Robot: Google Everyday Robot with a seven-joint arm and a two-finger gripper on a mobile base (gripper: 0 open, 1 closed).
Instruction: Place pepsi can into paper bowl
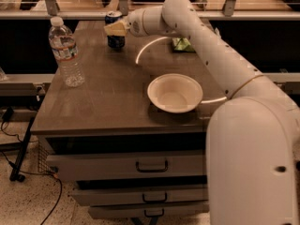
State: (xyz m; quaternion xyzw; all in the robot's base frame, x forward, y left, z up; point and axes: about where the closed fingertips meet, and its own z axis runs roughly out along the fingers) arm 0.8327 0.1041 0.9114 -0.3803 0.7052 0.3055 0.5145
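step: grabbing the can | gripper sits on the can at the far edge of the surface; cannot tell if it grips | bowl is well apart, near the front, with nothing in it | next: lift can, carry it over bowl, set it in

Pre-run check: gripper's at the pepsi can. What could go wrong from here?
1. The gripper is at the pepsi can, near the far edge of the table; a nudge could topple it off.
2. The paper bowl sits near the front edge; a can set on its rim might tip it.
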